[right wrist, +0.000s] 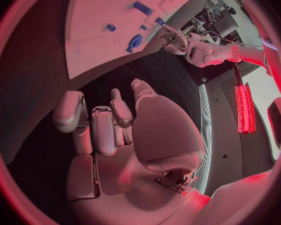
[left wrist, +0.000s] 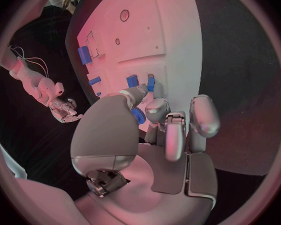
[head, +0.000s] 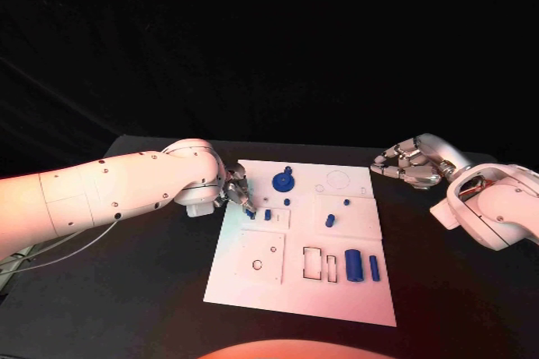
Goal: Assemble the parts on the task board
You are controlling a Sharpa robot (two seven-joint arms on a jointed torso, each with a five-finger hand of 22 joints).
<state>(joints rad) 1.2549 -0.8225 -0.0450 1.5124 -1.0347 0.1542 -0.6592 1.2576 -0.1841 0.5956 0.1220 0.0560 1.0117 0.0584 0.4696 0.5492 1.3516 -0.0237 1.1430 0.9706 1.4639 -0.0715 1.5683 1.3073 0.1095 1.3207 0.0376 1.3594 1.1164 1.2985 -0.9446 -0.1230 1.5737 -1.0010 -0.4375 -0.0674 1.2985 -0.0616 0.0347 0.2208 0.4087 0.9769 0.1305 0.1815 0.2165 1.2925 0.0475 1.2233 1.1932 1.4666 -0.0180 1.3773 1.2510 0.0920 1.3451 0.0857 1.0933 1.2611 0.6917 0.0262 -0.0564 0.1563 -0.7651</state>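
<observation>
A black table (head: 135, 297) spreads under everything — dark backdrop (head: 269, 55) behind it (a thin pale cable (head: 68, 254) trails at the table's left edge).

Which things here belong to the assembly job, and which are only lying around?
Part of the job:
- task board
- round blue part
- blue cylinder
- blue bar
- small blue part
- left hand, at the board's left edge

Not part of it:
- black table
- cable
- right hand, off the board

Head camera looks down; both wrist cameras share the task board (head: 301, 246)
</observation>
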